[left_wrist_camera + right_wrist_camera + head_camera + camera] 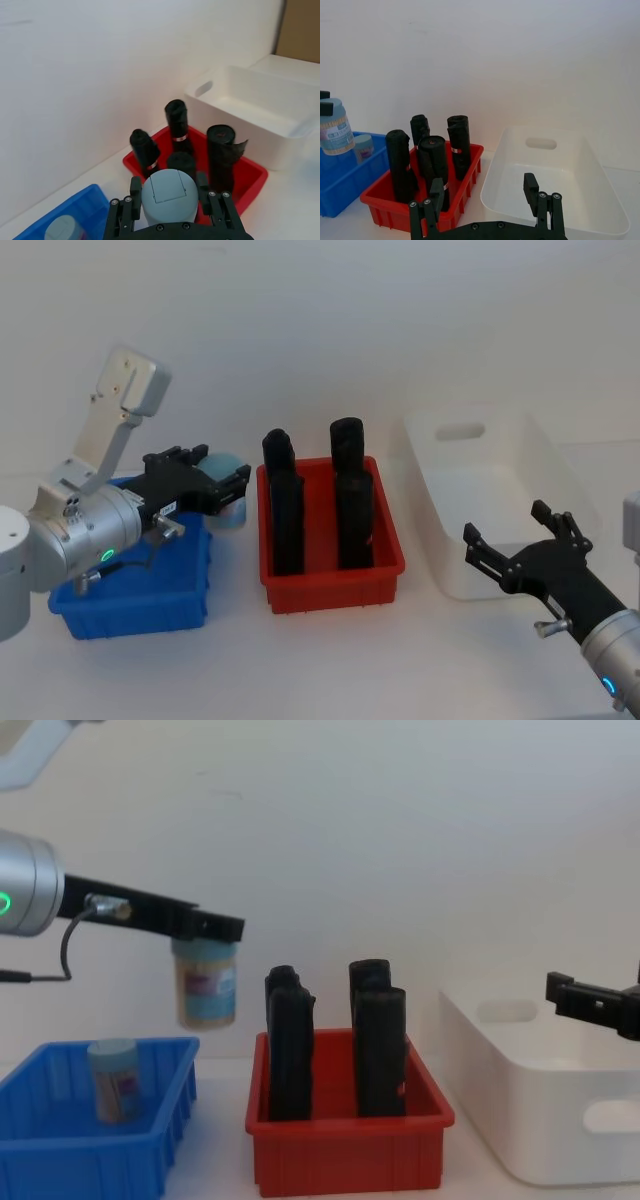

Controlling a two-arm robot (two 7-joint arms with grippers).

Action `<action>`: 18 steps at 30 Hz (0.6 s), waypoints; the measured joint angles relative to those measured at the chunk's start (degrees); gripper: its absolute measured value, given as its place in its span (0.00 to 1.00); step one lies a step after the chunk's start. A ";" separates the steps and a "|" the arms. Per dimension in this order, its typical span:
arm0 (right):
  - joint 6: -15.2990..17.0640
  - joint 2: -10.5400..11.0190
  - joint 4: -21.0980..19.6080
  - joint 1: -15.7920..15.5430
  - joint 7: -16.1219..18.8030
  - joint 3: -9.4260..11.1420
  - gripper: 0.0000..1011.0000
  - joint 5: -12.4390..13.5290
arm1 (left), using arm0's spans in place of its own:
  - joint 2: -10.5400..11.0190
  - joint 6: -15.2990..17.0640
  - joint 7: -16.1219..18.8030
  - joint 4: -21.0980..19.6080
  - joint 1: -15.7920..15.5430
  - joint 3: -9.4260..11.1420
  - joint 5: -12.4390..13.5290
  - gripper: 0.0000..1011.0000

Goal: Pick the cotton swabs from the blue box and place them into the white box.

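Left pincer (205,932) pinches a cotton swab jar (206,988) at its lid end. The jar hangs upright in the air over the right edge of the blue box (60,1165), near the red bin (345,1152). We judge it light, rigid plastic with a smooth label that may slip, so a hold at the lid or just under it with a moderate squeeze suits it. It has a pale blue lid, cream contents and a pink-red label. A second jar (113,1078) stands in the blue box. The white box (540,1130) sits beyond the red bin on the worktop (330,660). Right pincer (508,523) hovers spread and empty at the white box's near side.
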 joint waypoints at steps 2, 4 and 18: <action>0.00 0.00 0.00 0.00 0.00 0.00 0.99 0.00 | 0.06 0.49 -1.18 -0.53 -0.32 0.04 -0.05 0.65; 0.00 0.00 0.00 0.00 0.00 0.00 0.99 0.00 | 0.11 1.26 -3.18 -1.16 -0.79 0.15 -0.21 0.65; 0.00 0.00 0.00 0.00 0.00 0.00 0.99 0.00 | -0.09 5.18 -10.83 -3.88 -3.05 0.81 -1.50 0.65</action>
